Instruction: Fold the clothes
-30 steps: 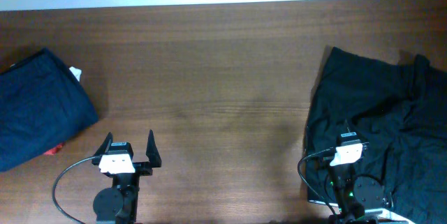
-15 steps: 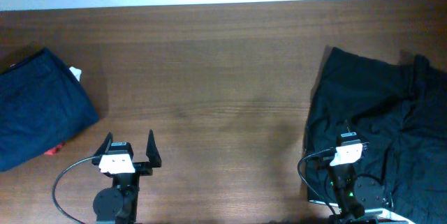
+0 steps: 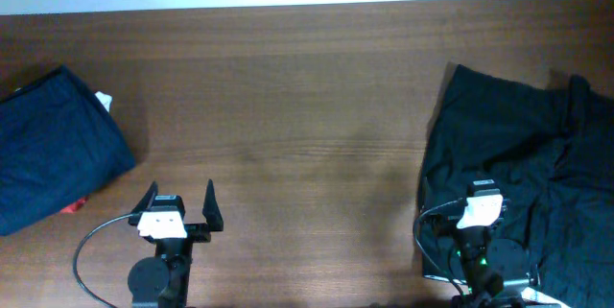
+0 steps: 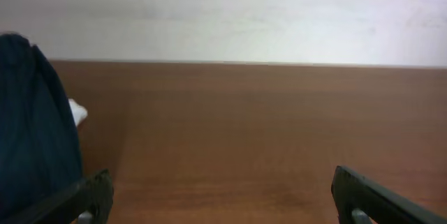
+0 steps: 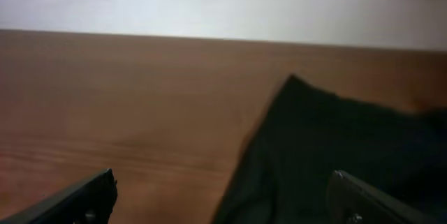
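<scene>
The black shorts (image 3: 518, 154) lie crumpled at the right side of the table, reaching the right and near edges; in the right wrist view (image 5: 335, 140) they fill the lower right. My right gripper (image 3: 482, 191) is over their near left part, open and empty, with its jaws wide apart in its wrist view (image 5: 222, 185); its fingers are hard to make out against the black fabric from overhead. My left gripper (image 3: 181, 188) is open and empty over bare wood at the near left, far from the shorts, jaws wide apart (image 4: 222, 189).
A navy folded garment (image 3: 53, 150) lies at the left edge, with a white bit (image 3: 104, 103) at its right corner and a red bit (image 3: 74, 205) beneath. It also shows at the left of the left wrist view (image 4: 28, 126). The brown wooden table (image 3: 307, 106) spans between the garments.
The right wrist has shifted very slightly. The shorts and the navy garment have not moved.
</scene>
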You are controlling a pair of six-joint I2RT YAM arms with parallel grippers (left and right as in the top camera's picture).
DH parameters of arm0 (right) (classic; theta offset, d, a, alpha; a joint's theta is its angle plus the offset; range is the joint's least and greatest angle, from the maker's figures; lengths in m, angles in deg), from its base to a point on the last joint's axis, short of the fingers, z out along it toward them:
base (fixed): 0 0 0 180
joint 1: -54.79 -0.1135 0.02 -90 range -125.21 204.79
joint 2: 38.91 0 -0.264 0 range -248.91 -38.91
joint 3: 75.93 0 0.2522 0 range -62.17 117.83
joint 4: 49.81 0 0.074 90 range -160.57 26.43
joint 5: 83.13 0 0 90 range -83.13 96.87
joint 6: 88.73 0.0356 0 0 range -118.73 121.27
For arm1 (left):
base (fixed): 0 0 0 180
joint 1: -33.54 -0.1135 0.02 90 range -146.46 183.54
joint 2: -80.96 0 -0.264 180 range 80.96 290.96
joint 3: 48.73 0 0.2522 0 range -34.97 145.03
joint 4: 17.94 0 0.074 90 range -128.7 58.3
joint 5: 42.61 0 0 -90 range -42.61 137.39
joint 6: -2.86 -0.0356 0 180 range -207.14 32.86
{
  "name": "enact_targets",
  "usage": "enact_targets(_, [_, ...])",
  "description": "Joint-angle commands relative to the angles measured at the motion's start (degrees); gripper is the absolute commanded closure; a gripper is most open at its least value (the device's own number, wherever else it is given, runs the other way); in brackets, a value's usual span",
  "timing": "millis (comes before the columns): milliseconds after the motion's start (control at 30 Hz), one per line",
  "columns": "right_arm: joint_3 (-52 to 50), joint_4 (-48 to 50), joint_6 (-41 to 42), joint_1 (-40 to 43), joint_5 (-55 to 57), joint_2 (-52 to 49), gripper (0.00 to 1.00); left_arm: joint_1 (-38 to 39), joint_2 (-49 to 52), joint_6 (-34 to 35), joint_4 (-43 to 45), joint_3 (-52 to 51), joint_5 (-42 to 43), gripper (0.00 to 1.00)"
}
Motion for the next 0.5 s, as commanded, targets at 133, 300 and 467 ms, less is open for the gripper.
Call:
enact_targets(133, [16.52,-10.08,1.95,-0.2,1.68,-16.63,0.01,-0.13,11.76,-1.03,-3.82,11.63,1.4,0.01])
enact_targets(300, [30.47,-25.35,1.9,-0.2,1.68,-31.21,0.01,-0.13,24.74,-0.85,-8.44,20.68,1.44,0.01])
enact_targets(467, [39.65,-30.38,2.38,-0.22,-6.88,-43.78,0.01,-0.13,38.01,-0.87,-16.15,30.4,3.93,0.01])
